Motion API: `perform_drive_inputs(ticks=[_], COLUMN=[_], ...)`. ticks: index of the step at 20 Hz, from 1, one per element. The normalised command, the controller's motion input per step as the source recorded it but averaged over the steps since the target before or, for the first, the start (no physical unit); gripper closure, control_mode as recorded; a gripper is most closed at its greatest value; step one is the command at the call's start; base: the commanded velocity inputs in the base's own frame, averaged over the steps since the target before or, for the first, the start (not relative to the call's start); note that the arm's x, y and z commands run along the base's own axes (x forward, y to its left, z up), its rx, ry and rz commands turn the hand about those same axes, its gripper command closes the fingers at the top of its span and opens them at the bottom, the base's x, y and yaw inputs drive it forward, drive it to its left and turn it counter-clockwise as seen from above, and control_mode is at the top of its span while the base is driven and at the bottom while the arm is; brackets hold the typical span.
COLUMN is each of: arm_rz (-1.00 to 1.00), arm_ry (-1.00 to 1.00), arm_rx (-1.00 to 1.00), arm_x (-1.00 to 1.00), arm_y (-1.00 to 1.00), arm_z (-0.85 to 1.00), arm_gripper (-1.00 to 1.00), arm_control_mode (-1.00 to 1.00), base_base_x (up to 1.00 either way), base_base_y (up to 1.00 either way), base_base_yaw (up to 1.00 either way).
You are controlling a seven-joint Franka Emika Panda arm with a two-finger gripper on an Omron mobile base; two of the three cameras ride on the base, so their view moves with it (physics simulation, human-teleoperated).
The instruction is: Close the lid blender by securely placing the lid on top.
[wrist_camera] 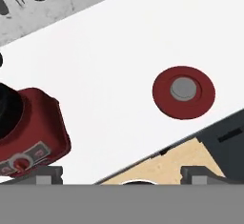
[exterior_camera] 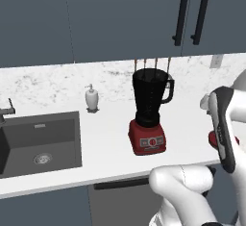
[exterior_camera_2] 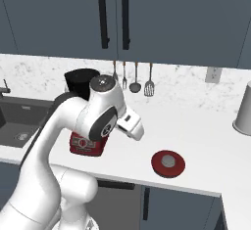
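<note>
Nearest the hand camera, the gripper (wrist_camera: 119,180) seems open and empty, above the counter (wrist_camera: 119,75). Reaching step: the lid (wrist_camera: 183,92) lies flat (well apart from the blender (exterior_camera: 149,117)); next, descend and grasp it.

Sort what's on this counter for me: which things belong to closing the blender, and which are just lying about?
Job:
blender, jar open on top
lid, flat on the counter near its front edge
gripper, above the counter, holding nothing

Lying about:
soap dispenser
sink
hanging utensils
grey container
</note>
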Motion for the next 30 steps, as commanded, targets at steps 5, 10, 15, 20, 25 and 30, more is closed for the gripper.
perform_drive_inputs(ticks=[5, 10, 15, 20, 25, 30], arm_rz=[-0.21, -0.05, 0.0, 0.0, 0.0, 0.0], arm_ry=[0.04, 0.02, 0.04, 0.14, 0.21, 0.18], arm_rx=[0.08, 0.03, 0.0, 0.0, 0.0, 0.0], arm_x=[-0.01, 0.1, 0.27, 0.42, 0.31, 0.21], arm_y=[-0.99, -0.63, -0.27, -0.14, -0.23, -0.23], arm_z=[-0.45, -0.41, -0.3, -0.37, -0.51, -0.45], arm_gripper=[-1.0, -1.0, -1.0, -1.0, -1.0, -1.0], arm_control_mode=[-1.0, -1.0, -1.0, -1.0, -1.0, -1.0], base_base_x=[0.0, 0.0, 0.0, 0.0, 0.0, 0.0], base_base_y=[0.0, 0.0, 0.0, 0.0, 0.0, 0.0], base_base_yaw=[0.0, 0.0, 0.0, 0.0, 0.0, 0.0])
